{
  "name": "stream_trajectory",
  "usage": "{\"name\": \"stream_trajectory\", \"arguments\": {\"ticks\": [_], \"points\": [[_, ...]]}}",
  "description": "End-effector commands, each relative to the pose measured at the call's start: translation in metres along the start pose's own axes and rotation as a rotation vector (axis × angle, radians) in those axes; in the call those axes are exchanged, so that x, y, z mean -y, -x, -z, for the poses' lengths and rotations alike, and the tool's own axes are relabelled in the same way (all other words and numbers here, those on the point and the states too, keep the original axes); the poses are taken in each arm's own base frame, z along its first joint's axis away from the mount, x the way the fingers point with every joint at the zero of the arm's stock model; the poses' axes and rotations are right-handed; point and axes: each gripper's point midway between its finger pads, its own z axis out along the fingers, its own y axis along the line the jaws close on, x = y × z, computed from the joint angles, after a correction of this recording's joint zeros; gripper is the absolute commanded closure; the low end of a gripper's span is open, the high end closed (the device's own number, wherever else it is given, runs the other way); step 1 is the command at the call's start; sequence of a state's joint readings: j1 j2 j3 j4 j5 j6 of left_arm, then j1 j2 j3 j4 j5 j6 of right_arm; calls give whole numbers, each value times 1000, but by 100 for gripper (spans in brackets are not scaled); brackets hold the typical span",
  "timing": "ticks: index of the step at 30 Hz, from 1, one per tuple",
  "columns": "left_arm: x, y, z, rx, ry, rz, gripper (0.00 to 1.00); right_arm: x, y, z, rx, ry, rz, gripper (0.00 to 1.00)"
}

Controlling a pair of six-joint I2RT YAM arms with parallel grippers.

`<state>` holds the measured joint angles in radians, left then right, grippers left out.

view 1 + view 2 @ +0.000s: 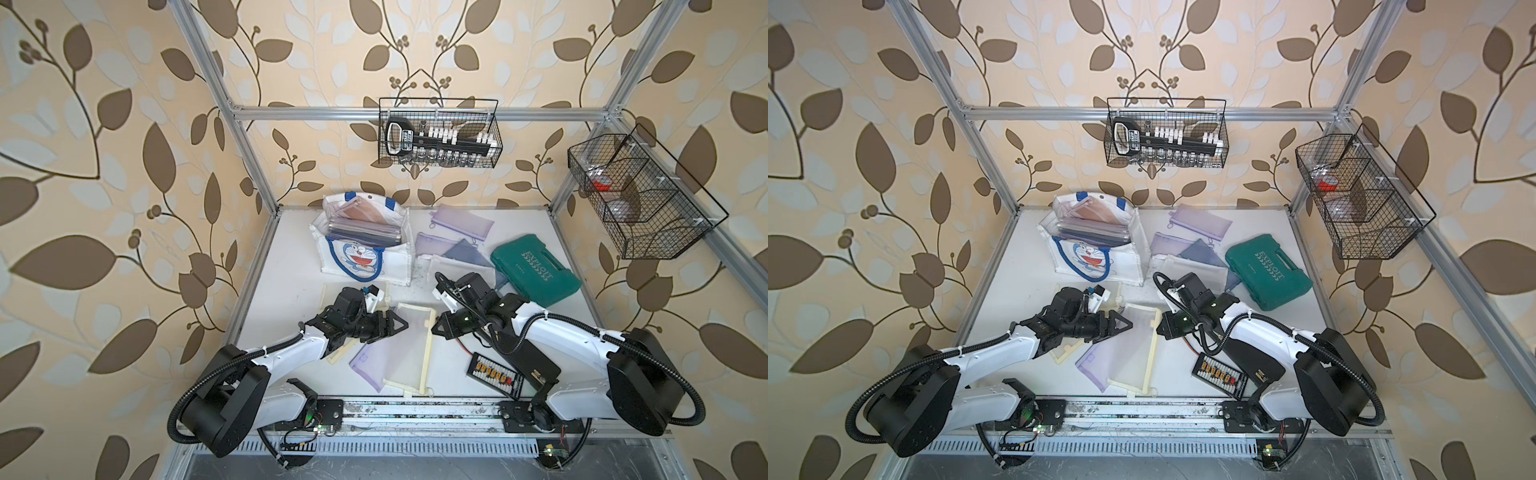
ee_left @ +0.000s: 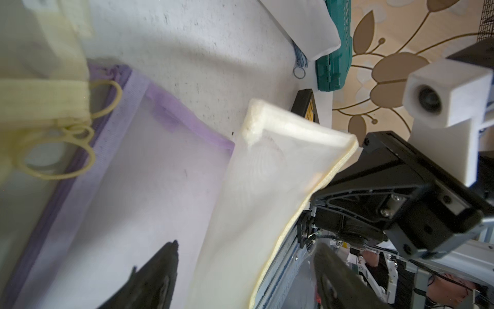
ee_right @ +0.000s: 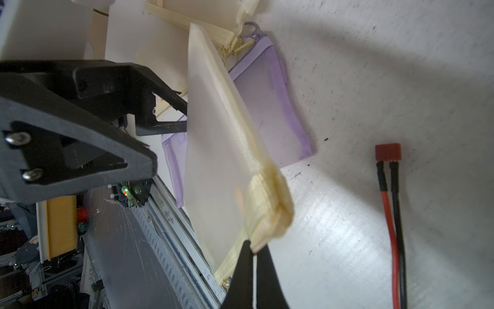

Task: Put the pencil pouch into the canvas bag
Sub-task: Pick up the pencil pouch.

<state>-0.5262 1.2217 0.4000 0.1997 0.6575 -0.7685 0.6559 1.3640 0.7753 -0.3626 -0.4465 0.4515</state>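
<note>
Cream pencil pouch (image 1: 412, 336): translucent mesh with a pale yellow zip, in the lower middle of both top views (image 1: 1139, 338), between the two arms. Its zip side is raised, so it slopes down over a purple pouch.
Right tool (image 1: 433, 329): closed on the pencil pouch. In the right wrist view its black fingertips (image 3: 242, 264) are pressed together on the yellow zip band at one corner.
Left tool (image 1: 404, 325): jaws stand wide apart at the opposite long edge of the pencil pouch. In the left wrist view the mesh runs between the two fingers (image 2: 157, 273). Whether either pad touches it, I cannot tell.
Purple pouch (image 1: 368, 365): flat on the surface, partly under the pencil pouch, lower middle of the frame.
Canvas bag (image 1: 395, 266): white, with blue handles and a blue cat face on the front pocket. It stands upright in the middle of the frame near the back wall, up and left of both tools and well apart from the pencil pouch. Several pouches stand in its open top.
Loose pouches (image 1: 453, 245): purple, grey-blue and white, overlapping one another just right of the canvas bag.
Green case (image 1: 536, 270): closed, right of middle, touching the loose pouches.
Connector strip (image 1: 494, 374): black, lower right of middle, beside the right arm.
Cable (image 3: 390, 214): red and black with a red plug, lying on the surface near the right tool.
Surface (image 1: 291, 266): white and scuffed.
</note>
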Motion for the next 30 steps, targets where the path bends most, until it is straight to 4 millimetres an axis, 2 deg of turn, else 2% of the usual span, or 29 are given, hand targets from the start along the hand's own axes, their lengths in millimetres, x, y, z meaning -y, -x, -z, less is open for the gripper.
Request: {"name": "stream_trajectory", "arguments": {"ticks": [1,4,7,10,15,18,19,22,24,25,27,30], "points": [[20,-8,-3,-14,-94,-43,21,3,-2,-2,-16,6,-14,100],[21,-16,-5,-27,-95,-50,23,3,-1,-2,-18,3,-13,100],[22,-17,-4,-30,-104,-52,32,4,-2,-2,-21,2,-17,100],[26,-17,-3,-30,-114,-56,47,4,-2,-3,-23,4,-16,100],[29,-17,4,-11,-112,-59,83,3,2,1,-12,3,-19,100],[35,-19,14,8,-113,-62,100,3,6,6,4,-2,-26,100],[37,-18,19,19,-106,-60,100,4,8,8,9,-10,-24,96],[47,-13,38,73,-63,-53,100,1,19,23,45,-46,-3,66],[48,-7,56,117,24,-18,100,-3,30,38,81,-81,24,42],[50,-4,65,137,64,-1,100,-4,36,46,99,-102,37,34],[61,4,84,187,114,15,100,-8,50,66,152,-152,64,23],[80,21,116,273,190,73,100,-16,71,98,234,-199,92,14]]}}
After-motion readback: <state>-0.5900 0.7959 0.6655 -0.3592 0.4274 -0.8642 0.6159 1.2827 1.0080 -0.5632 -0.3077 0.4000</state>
